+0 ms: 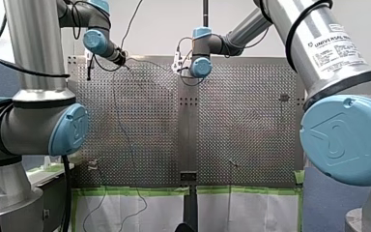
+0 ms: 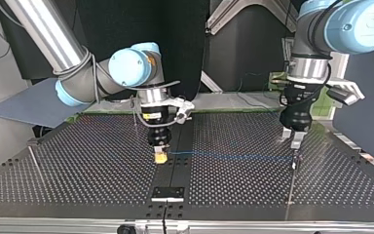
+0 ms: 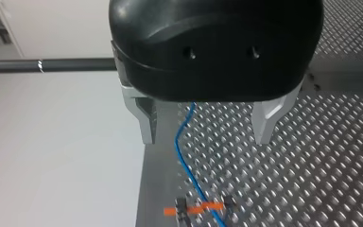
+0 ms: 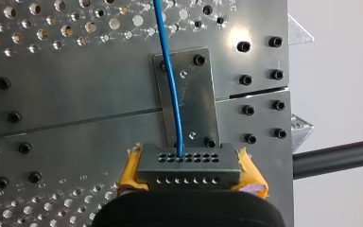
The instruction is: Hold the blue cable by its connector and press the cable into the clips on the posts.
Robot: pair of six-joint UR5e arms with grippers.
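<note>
One step looks done: my right gripper point(image 2: 161, 157) clamps the connector point(image 4: 189, 169) between its yellow pads point(image 4: 128, 171). The blue cable point(image 4: 174, 94) runs on between the wide-open, empty fingers point(image 3: 146, 124) of my left gripper point(image 3: 207, 137) toward an orange clip point(image 3: 207, 207); whether it's seated there, I cannot tell.

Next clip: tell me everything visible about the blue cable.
The blue cable is thin, round and plastic-looking. One end enters a grey multi-hole connector clamped between my right gripper's yellow pads. From there it runs nearly straight, low over the perforated table, to my left gripper, passing between its open metal fingers and across an orange clip; whether it is seated there is unclear.
</note>
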